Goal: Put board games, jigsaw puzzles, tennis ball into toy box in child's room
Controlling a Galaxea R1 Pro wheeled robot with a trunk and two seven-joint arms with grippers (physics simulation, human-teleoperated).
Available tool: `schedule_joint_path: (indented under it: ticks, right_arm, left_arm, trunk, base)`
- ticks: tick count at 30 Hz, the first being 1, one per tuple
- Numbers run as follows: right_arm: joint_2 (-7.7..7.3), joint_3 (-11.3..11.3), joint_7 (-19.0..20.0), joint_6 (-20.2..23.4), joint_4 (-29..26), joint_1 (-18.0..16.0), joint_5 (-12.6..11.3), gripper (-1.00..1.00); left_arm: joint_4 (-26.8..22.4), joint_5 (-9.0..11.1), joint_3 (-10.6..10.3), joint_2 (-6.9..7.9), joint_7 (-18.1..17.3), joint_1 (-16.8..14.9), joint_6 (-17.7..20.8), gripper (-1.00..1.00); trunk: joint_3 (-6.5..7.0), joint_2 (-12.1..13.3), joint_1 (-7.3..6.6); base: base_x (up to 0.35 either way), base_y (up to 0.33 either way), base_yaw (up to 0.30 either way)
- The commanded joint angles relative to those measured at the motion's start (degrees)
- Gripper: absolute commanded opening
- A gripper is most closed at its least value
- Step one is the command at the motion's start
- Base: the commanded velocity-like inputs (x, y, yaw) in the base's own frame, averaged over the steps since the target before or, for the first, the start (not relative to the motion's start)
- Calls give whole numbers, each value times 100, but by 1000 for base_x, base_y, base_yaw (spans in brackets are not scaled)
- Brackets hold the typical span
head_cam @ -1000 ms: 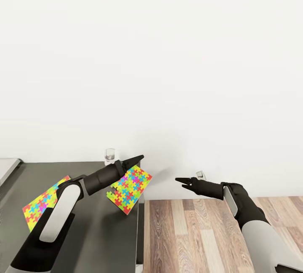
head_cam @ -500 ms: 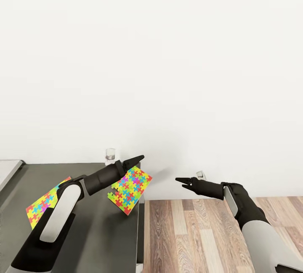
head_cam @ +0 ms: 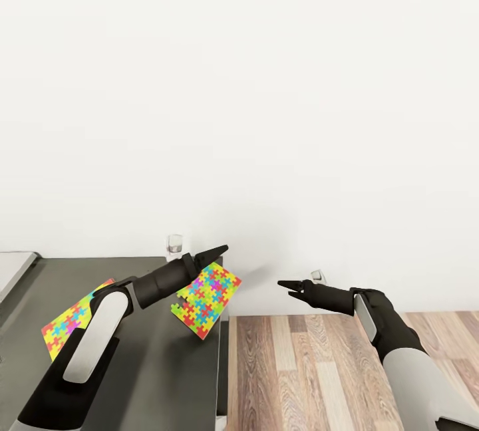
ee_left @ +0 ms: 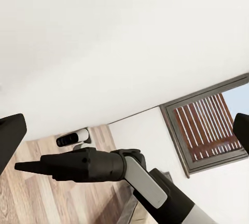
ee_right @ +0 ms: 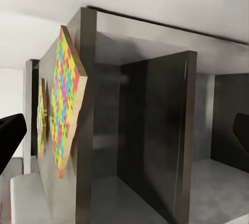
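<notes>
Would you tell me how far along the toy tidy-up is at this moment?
Done: nothing that these views show. One jigsaw puzzle lies at the edge of the dark cabinet top, and the other puzzle lies further along it. In hand: nothing. The left claw is open by the edge puzzle, and the right claw is open over the wood floor. Left: every toy, probably starting with that edge puzzle.

Two flat jigsaw puzzles in bright interlocking colours lie at the lower left of the head view on the dark grey table section. The nearer-centre puzzle overhangs the table's right edge, tilted. The other puzzle lies flat farther left, partly hidden.
</notes>
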Motion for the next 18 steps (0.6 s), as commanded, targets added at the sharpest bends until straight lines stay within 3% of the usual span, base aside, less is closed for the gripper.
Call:
schedule_joint_path:
  ticks: [1, 18]
  right_arm:
    - [0, -5, 3, 35, 0, -2, -23, 100]
    - [-25, -9, -6, 74, 0, -6, -23, 100]
  left_arm:
    - [1, 6, -2, 3, -10, -4, 17, 100]
    - [1, 4, -13, -6, -6, -6, 16, 100]
  trunk:
    - [-4, -3, 0]
    - [-5, -3, 0]
  base:
    - [0, 0, 96]
    - [0, 0, 220]
